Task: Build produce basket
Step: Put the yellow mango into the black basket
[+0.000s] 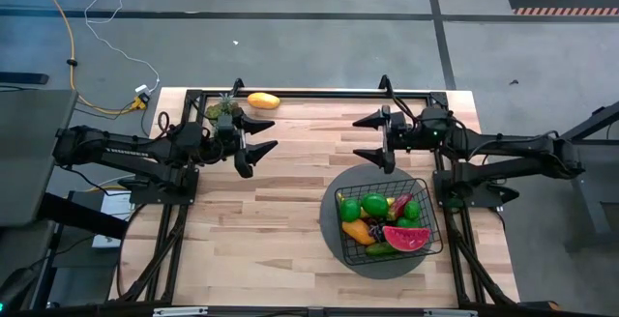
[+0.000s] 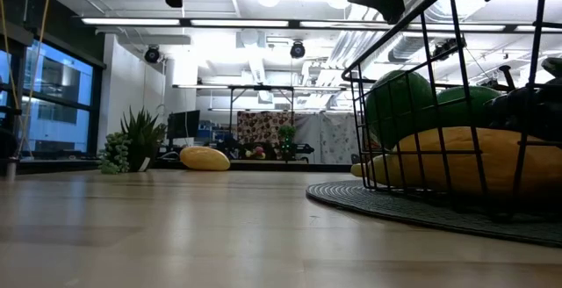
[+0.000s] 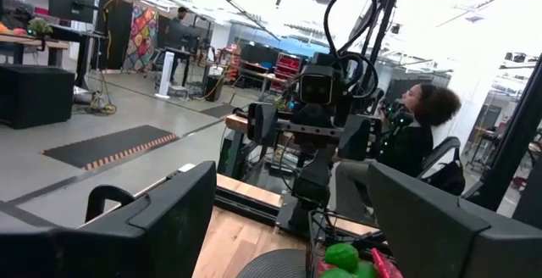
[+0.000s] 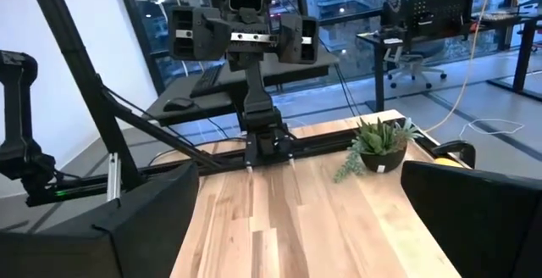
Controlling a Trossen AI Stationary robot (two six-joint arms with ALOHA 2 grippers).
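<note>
On the left, the left gripper (image 1: 261,135) is hovering above the light wooden tabletop (image 1: 280,220) with its dark fingers spread fairly wide and nothing between them. Just beyond it, at the far edge, a small green potted plant (image 1: 224,110) is sitting next to a yellow-orange mango-shaped toy fruit (image 1: 263,100), the one piece of produce not yet in the basket. The likeliest slip is a reach for that fruit brushing or tipping the plant, since the two are lying so near each other; the rounded toy could also roll off the far edge if a finger nudges it rather than straddling it.

Moving right, the right gripper (image 1: 372,137) is hanging over the middle of the tabletop, spread wide and empty, pointing toward the left arm. If both arms are heading for the same fruit, they risk clashing.

Farthest right, the black wire-mesh basket (image 1: 340,222) is resting on a round grey mat (image 1: 331,236) near the right edge, already crowded with green limes (image 1: 374,204), an orange fruit (image 1: 356,231) and a red watermelon slice (image 1: 406,238). Another piece dropped on that pile could bounce out, or a descending gripper could catch the wire rim and drag the basket off its mat.
</note>
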